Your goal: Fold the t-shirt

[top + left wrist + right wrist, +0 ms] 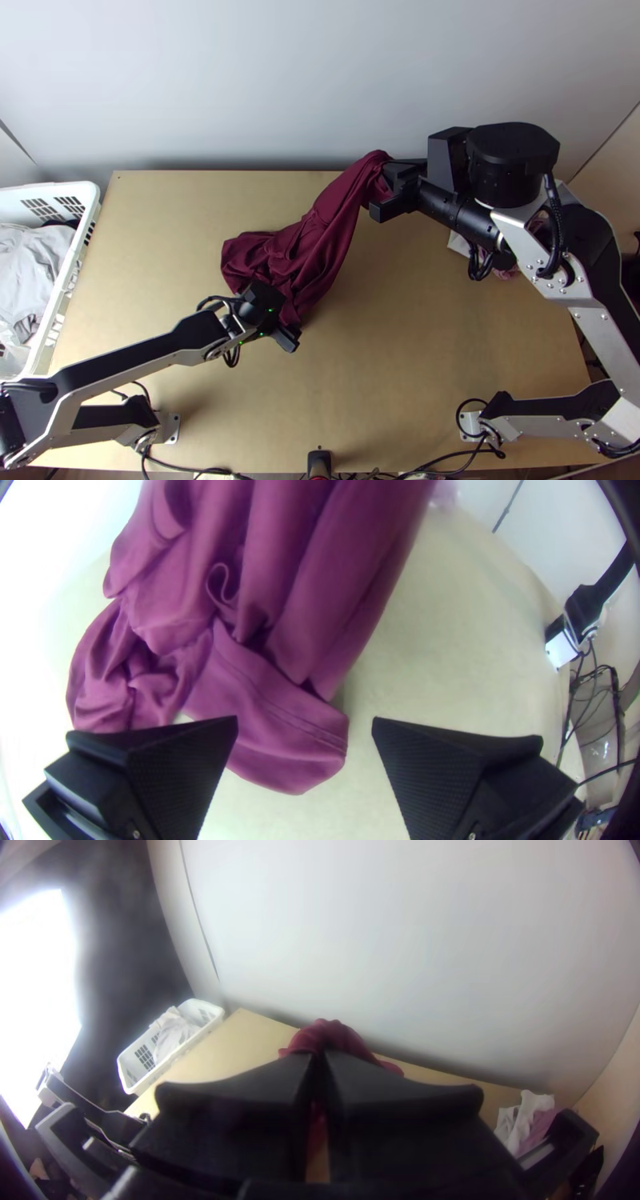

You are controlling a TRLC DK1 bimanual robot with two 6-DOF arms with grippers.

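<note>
Hanging from the right gripper (319, 1063), the t-shirt (320, 228) slopes from a raised far end, right of the table's middle, down towards the near left. Its 2 ends set the long axis: the far end is pinched between the right gripper's 2 fingers, while the near end lies loose and rumpled on the table (416, 360), with a bunched part spreading off to the left.

The left gripper (305, 721) is much nearer that loose end. Its 2 fingers are spread wide, and 1 stitched flap (287, 727) reaches into the space between them, closer to 1 finger than to the other; whether it is a sleeve or the bottom hem, I cannot tell. The shirt's length runs away from these jaws, to the far right, so closing them on the flap would probably give 1 hold at each end, ready for straightening before any fold.
</note>
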